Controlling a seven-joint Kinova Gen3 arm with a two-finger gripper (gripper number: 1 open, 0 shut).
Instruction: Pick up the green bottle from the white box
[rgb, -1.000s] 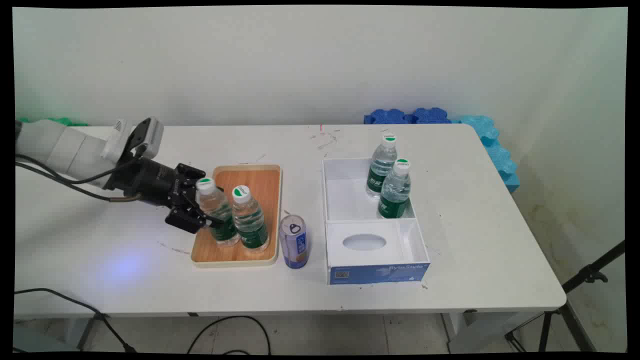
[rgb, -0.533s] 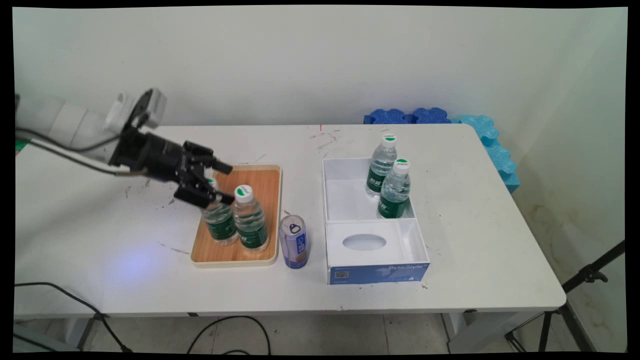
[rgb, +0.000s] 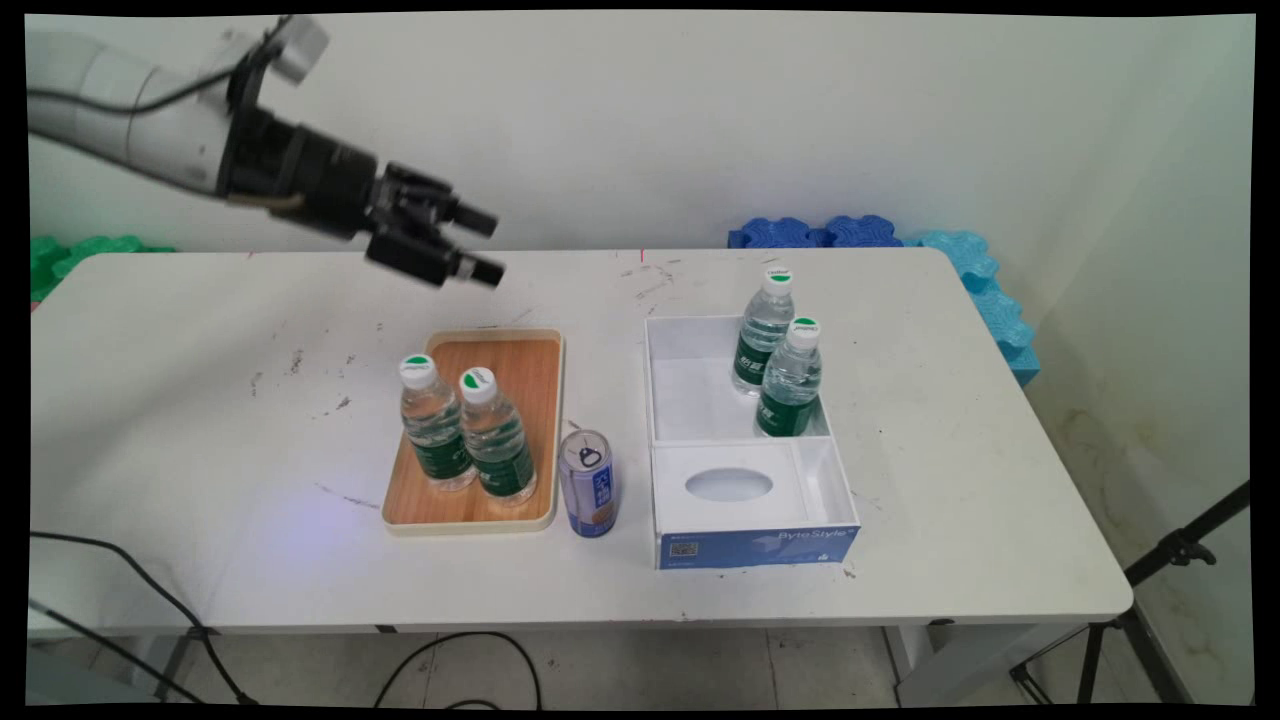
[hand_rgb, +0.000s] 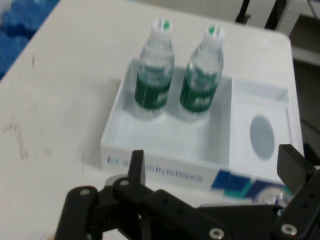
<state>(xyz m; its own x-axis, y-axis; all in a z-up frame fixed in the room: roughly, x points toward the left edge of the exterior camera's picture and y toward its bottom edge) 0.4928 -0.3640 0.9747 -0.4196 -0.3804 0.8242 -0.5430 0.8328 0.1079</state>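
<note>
The black gripper (rgb: 486, 245) hung high over the table's (rgb: 950, 500) far left part, its fingers spread apart with nothing between them, well above everything on the surface. Nearest beneath it, toward the table's near edge, a wooden tray (rgb: 520, 370) lay flat on the table, holding two green-labelled water bottles at its near end. The left tray bottle (rgb: 435, 425) and the right tray bottle (rgb: 495, 438) stood upright, just beside each other and possibly touching. Just off the tray's near right corner stood a blue-and-silver drink can (rgb: 588, 485), upright on the bare table between the tray and a white box (rgb: 700, 400). That box sat right of centre. Its far compartment held two more water bottles, both upright in the far right corner: the rear box bottle (rgb: 766, 330) and the front box bottle (rgb: 790, 378), close together. The near compartment carried a white panel with an oval opening (rgb: 728, 485), and the box's near face was blue with white lettering. From the hand camera the box (hand_rgb: 165, 145) showed with its two bottles side by side beyond the parted fingers (hand_rgb: 295, 165).
</note>
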